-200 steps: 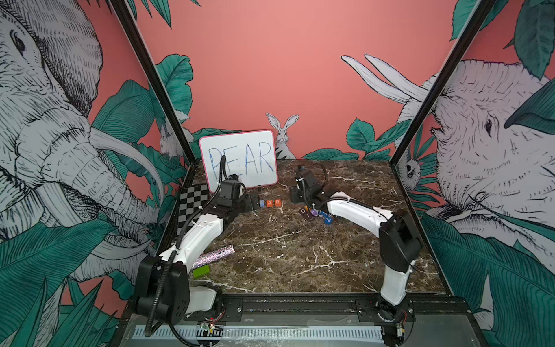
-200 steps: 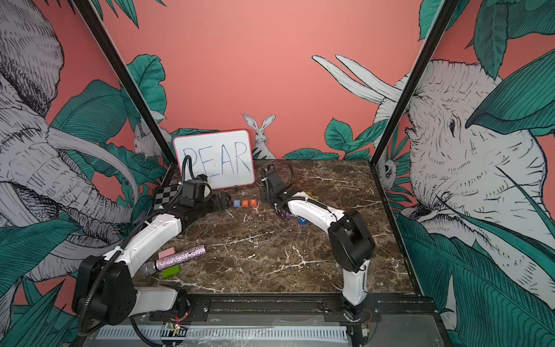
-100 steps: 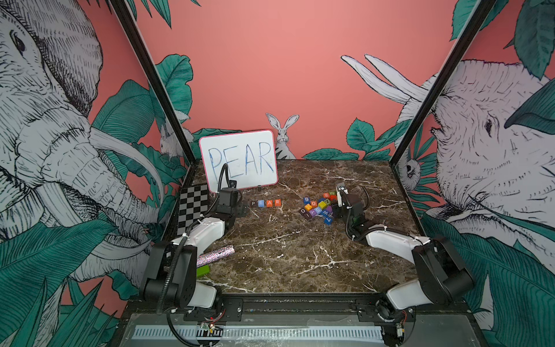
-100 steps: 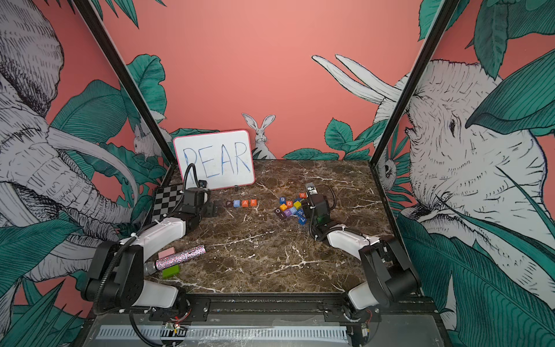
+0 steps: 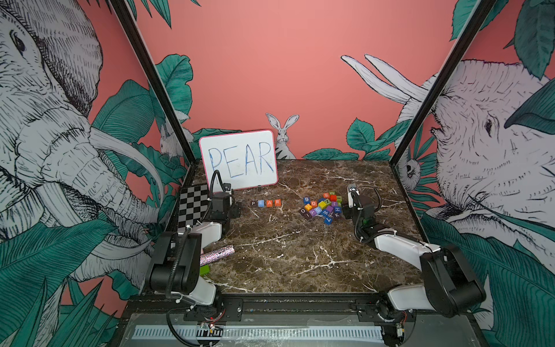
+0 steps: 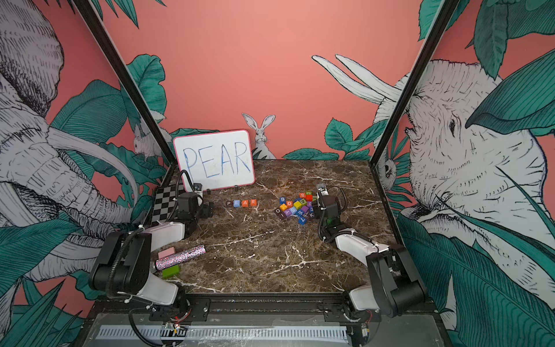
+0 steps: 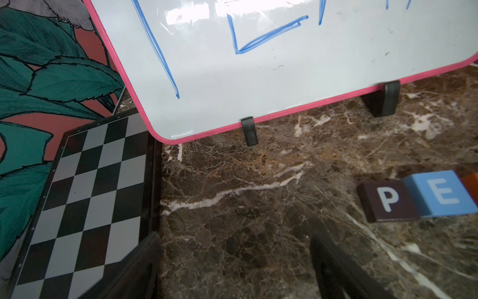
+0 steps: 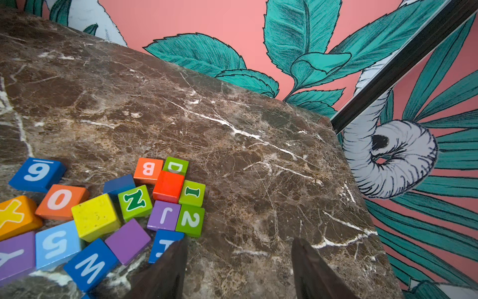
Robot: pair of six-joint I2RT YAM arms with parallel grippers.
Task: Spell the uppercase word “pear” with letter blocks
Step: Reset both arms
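Four letter blocks lie in a row on the marble in both top views: dark-brown P (image 5: 253, 203), blue E (image 5: 261, 203), orange A (image 5: 269, 203) and red-orange R (image 5: 277, 202). The left wrist view shows P (image 7: 388, 200) and E (image 7: 442, 194) side by side. My left gripper (image 5: 237, 208) (image 7: 234, 236) stands open and empty a short way left of the P. My right gripper (image 5: 345, 211) (image 8: 239, 242) is open over bare marble at the right edge of the loose pile of letter blocks (image 5: 322, 207), holding nothing.
The pink-rimmed whiteboard (image 5: 238, 160) reading "PEAR" stands behind the row. A checkerboard (image 5: 193, 207) lies at the left wall. A glitter cylinder (image 5: 216, 254), a green block (image 5: 204, 269) and a pink block (image 6: 166, 253) sit at the front left by the left arm.
Both arms have pulled back from the middle. The right arm swung from left of the pile to its right side. The left gripper drew away from the row toward the left wall.
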